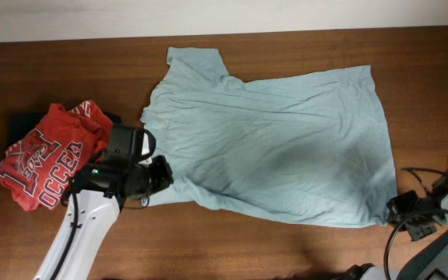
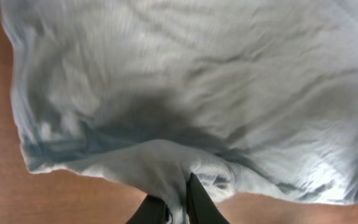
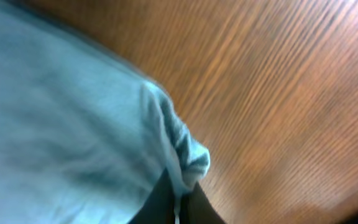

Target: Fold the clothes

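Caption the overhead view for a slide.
Left gripper and right gripper pinch the pale teal T-shirt spread on the table; red shirt beside.

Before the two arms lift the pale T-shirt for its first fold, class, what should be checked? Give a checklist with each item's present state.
1. Left gripper shut on the T-shirt's edge: ok.
2. Right gripper shut on its corner: ok.
3. T-shirt spread out on the table: ok, slightly wrinkled.
4. Red shirt apart from the T-shirt: ok.
5. Both cloth layers pinched in each grip: cannot tell.
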Robot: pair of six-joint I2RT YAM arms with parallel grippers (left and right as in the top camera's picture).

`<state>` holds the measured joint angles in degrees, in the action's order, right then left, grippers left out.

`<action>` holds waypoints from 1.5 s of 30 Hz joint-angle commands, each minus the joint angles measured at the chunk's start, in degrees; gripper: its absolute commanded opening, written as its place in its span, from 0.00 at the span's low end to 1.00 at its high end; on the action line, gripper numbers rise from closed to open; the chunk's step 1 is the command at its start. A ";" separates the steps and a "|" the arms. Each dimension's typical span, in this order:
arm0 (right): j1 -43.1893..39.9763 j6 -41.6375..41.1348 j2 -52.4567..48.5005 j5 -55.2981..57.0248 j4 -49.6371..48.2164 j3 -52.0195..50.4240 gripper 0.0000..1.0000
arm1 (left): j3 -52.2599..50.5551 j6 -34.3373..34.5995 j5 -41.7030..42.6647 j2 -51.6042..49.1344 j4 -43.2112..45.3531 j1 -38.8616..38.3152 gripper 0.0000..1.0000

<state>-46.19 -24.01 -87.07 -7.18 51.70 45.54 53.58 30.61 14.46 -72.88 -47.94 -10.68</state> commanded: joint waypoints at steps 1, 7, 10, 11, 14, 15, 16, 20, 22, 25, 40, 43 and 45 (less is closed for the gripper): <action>-0.33 1.70 3.45 -4.26 5.90 6.67 0.04 | 4.09 -3.34 -3.50 -0.17 -0.61 0.37 0.10; -0.26 2.75 4.20 -4.46 16.65 16.33 0.04 | 4.72 -3.56 -5.03 -0.17 -0.92 0.35 0.10; 0.39 2.78 4.17 -4.46 19.06 20.13 0.04 | 4.72 -4.00 -6.23 -0.17 -0.87 0.35 0.10; 0.96 2.78 4.15 -4.46 19.23 20.98 0.04 | 4.72 -4.02 -6.75 -0.17 -0.90 0.35 0.10; 3.61 2.75 4.09 -4.46 18.62 22.14 0.04 | 4.72 -5.05 -7.37 -0.17 -0.59 0.35 0.10; 4.72 2.75 4.09 -4.48 17.94 22.23 0.04 | 4.72 -5.05 -7.89 -0.17 -0.52 0.37 0.10; 5.84 2.73 4.09 -4.48 17.22 22.23 0.04 | 4.72 -5.20 -8.55 -0.17 -0.46 0.37 0.10; 10.38 2.54 3.98 -4.46 13.09 22.23 0.04 | 4.72 -6.99 -9.92 -0.17 -0.09 0.35 0.11; 12.11 1.88 3.58 -4.48 10.62 22.23 0.04 | 4.72 -8.31 -10.05 -0.20 0.52 0.35 0.11; 13.46 0.17 2.34 -4.48 6.95 22.23 0.04 | 4.72 -8.52 -11.80 -0.20 1.36 0.35 0.11; 14.29 -0.50 -8.50 -12.85 -12.00 22.23 0.04 | 4.70 -18.47 -17.29 -6.88 9.75 0.35 0.16; 15.06 -0.50 -10.12 -13.20 -15.21 22.21 0.04 | 4.70 -19.02 -17.33 -9.73 11.47 0.35 0.16; 15.37 -0.48 -10.75 -13.20 -16.94 22.21 0.04 | 4.70 -20.09 -17.49 -11.23 13.16 0.35 0.16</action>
<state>-31.86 -24.08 -96.68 -18.87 36.21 66.67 57.41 13.37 -2.02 -82.21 -36.25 -10.68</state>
